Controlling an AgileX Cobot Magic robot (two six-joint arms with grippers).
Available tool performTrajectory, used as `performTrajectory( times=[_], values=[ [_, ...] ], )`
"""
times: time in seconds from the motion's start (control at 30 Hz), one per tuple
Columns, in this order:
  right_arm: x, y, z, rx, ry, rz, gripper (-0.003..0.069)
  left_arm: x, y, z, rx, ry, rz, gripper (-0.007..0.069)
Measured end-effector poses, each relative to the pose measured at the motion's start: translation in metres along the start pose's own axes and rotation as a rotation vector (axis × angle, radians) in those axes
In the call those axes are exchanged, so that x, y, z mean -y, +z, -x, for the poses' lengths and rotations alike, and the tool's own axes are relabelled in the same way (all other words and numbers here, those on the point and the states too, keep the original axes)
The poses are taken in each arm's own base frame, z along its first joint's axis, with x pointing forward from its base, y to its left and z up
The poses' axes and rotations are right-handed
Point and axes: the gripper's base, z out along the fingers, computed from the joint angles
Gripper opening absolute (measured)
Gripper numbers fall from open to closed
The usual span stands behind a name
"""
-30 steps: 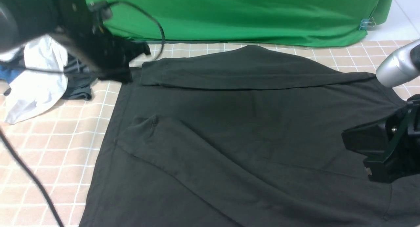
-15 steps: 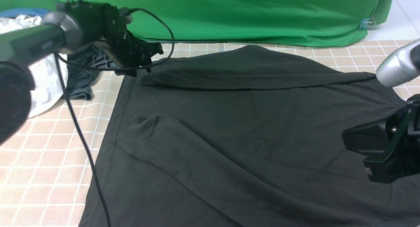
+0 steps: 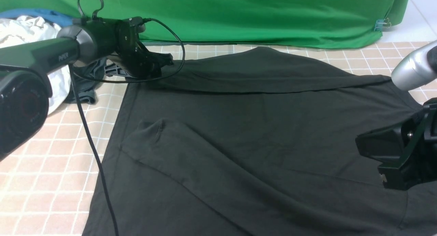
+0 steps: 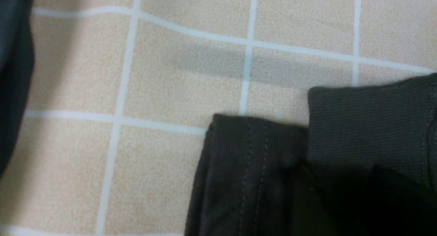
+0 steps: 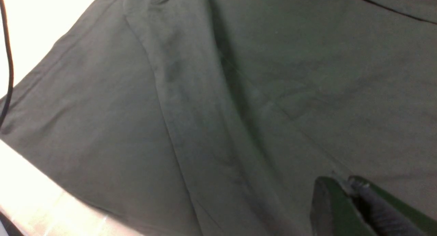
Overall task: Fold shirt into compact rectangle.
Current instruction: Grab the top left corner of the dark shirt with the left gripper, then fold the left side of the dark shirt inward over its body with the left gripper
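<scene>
Spreading over the grid-patterned cloth [image 3: 47, 181], one black shirt [image 3: 239, 137] is our landmark. Behind it we note one green curtain [image 3: 239, 17]; beyond its far left corner, one white garment [image 3: 63, 89]. Two grippers: the left [image 4: 336, 181] touches that corner, its grip unclear to us; the right [image 5: 344, 181], above the shirt, is nearly closed, holding nothing.
</scene>
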Motion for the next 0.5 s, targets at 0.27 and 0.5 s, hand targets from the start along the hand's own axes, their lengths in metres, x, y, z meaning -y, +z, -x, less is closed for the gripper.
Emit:
performTrajectory(
  times=[0.27,0.5],
  values=[
    [0.0,0.0,0.0,0.0,0.0,0.0,0.0091,0.003,-0.023,0.008,-0.005,0.019,-0.014,0.0031],
    [0.001,0.0,0.0,0.001,-0.015,-0.013,0.0091,0.009,-0.085,0.027,0.016,0.022,-0.026,0.0031]
  ],
)
